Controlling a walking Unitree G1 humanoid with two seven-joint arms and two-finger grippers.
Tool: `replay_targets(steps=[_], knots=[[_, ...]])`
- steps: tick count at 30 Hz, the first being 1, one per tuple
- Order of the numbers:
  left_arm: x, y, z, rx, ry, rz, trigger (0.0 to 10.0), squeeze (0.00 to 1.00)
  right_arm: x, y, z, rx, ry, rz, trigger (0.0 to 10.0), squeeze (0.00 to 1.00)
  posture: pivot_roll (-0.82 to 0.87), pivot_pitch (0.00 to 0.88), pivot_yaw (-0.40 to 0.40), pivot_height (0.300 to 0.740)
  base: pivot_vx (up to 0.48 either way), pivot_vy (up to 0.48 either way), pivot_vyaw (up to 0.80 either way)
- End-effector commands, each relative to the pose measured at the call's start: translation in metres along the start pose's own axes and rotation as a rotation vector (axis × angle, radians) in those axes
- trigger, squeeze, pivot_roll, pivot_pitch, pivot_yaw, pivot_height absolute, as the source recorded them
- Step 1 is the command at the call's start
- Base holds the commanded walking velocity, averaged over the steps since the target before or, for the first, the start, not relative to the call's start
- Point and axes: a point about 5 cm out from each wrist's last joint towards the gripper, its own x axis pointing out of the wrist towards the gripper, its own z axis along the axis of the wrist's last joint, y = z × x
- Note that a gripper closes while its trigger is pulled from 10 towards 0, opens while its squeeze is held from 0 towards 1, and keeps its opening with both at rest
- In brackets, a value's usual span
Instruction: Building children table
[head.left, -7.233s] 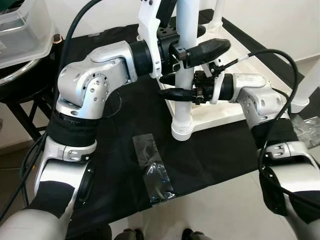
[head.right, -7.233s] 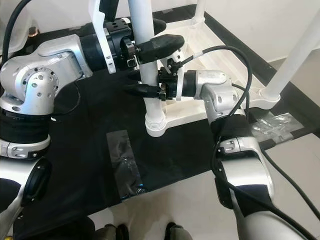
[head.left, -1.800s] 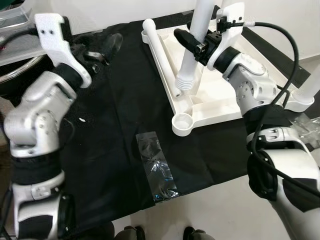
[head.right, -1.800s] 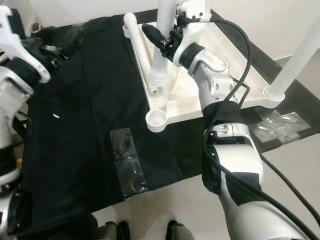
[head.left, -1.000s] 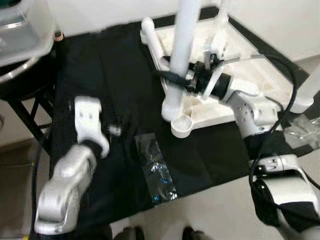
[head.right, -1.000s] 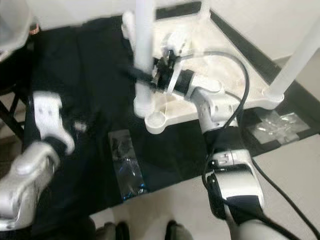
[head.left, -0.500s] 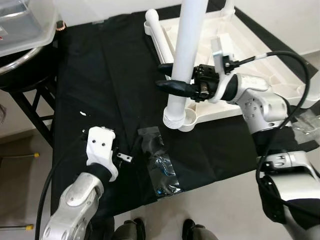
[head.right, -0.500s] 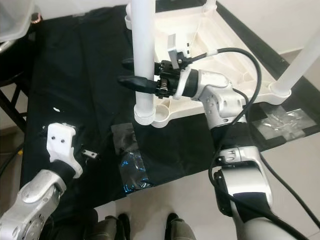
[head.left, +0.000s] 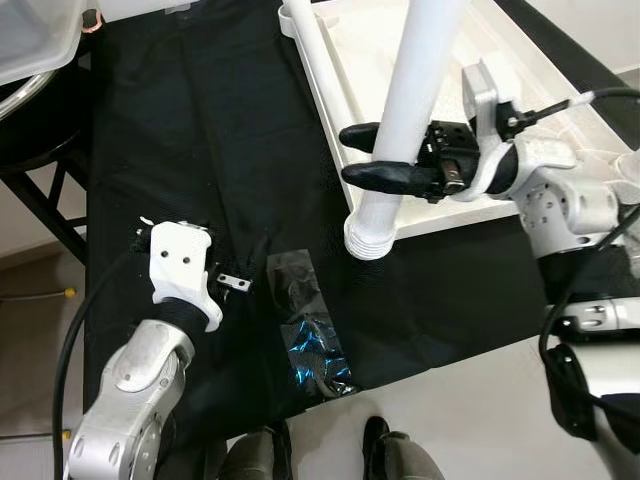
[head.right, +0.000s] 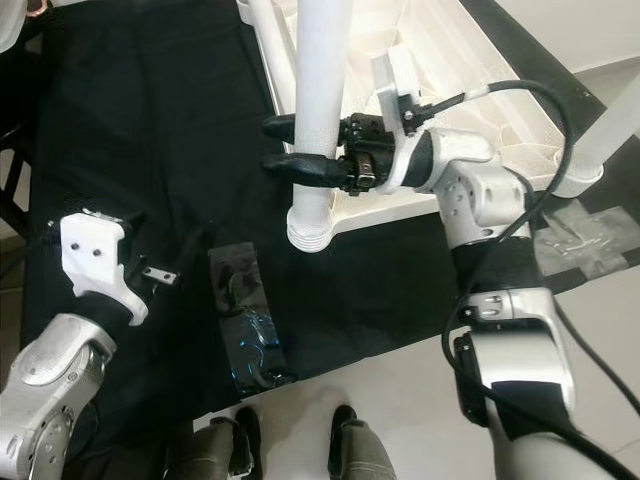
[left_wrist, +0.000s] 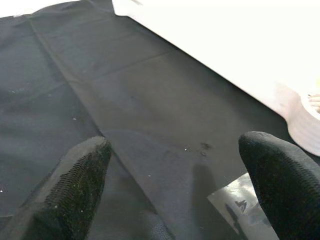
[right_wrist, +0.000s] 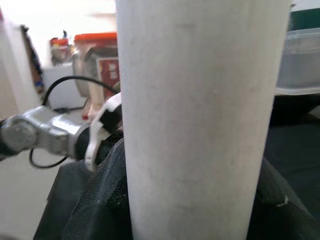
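The right gripper (head.left: 372, 154) reaches in from the right, fingers clamped around the white leg (head.left: 402, 120) at centre frame. The left gripper (left_wrist: 170, 185) hangs at lower left, fingers spread over the black cloth (head.left: 230, 160). The leg stands near upright, threaded end down beside the tabletop (head.left: 390, 40).

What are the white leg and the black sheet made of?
The leg, held in the right gripper, looks like moulded plastic: smooth, matt white, with a ridged, threaded-looking end. The sheet looks like thin matt fabric, since it shows creases and fold lines; it could be non-woven.
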Motion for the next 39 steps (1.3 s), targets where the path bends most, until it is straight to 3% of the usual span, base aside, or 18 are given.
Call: replay_targets(steps=[1,6,11,20,22,32,39], knots=[[-0.003,0.002,-0.001,0.015,0.014,0.014,10.0,0.00,0.004,0.003,-0.004,-0.008,0.058,0.042,10.0,0.00,0.08,0.424,0.035,0.740,0.000,0.000,0.00],[-0.003,0.000,0.002,0.010,0.007,0.014,10.0,0.00,0.011,-0.009,-0.008,-0.065,0.110,-0.035,10.0,0.00,0.08,0.421,0.033,0.740,0.000,0.000,0.00],[-0.002,-0.003,0.004,0.003,0.005,0.010,10.0,0.00,0.022,-0.017,-0.013,-0.049,0.092,-0.100,10.0,0.00,0.08,0.422,0.032,0.740,0.000,0.000,0.00],[0.001,-0.006,0.006,-0.001,0.003,0.005,10.0,0.00,0.036,-0.012,-0.016,-0.009,0.040,-0.031,10.0,0.00,0.08,0.422,0.029,0.740,0.000,0.000,0.00],[0.002,-0.006,0.006,-0.003,0.002,0.007,10.0,0.00,0.039,-0.006,-0.019,0.010,0.041,0.035,10.0,0.00,0.08,0.422,0.025,0.740,0.000,0.000,0.00],[0.002,-0.006,0.006,-0.007,0.000,0.014,10.0,0.00,0.036,0.004,-0.024,0.041,0.083,0.116,10.0,0.00,0.08,0.420,0.022,0.740,0.000,0.000,0.00],[0.002,-0.006,0.007,-0.009,-0.001,0.015,10.0,0.00,0.034,-0.012,-0.026,-0.009,0.123,-0.032,10.0,0.00,0.07,0.421,0.021,0.740,0.000,0.000,0.00]])
